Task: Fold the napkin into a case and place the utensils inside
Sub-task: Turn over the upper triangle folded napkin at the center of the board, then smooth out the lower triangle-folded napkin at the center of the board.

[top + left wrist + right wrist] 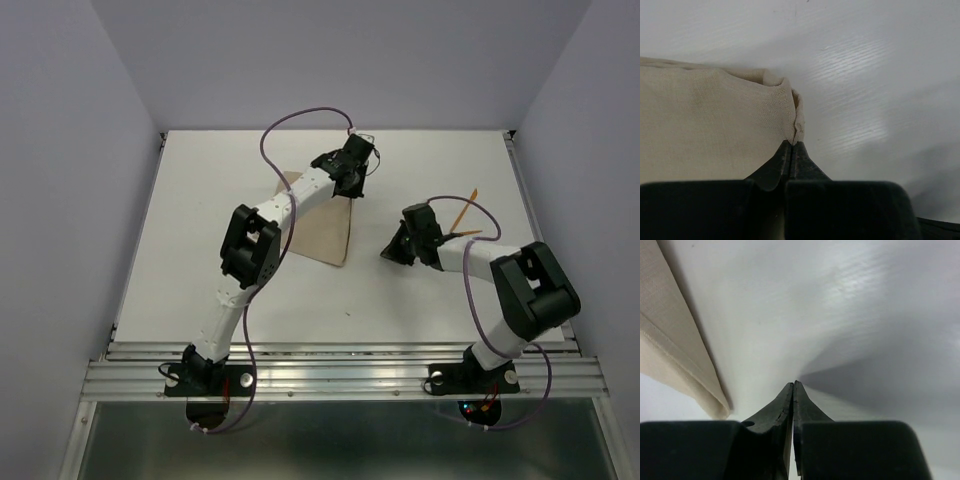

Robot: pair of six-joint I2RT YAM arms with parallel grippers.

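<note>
Here, on the white table (200,200), the napkin (325,235) lies partly folded at the centre of the overhead frame. One corner is pinched in the left gripper (792,144), whose jaws are closed on the cloth. The right gripper (793,385), jaws together and empty, hovers just right of the napkin's folded edge. The utensils (465,205) lie right of centre, apart from the cloth. For a clean fold, the held corner is best carried low and laid square on the opposite edge.
</note>
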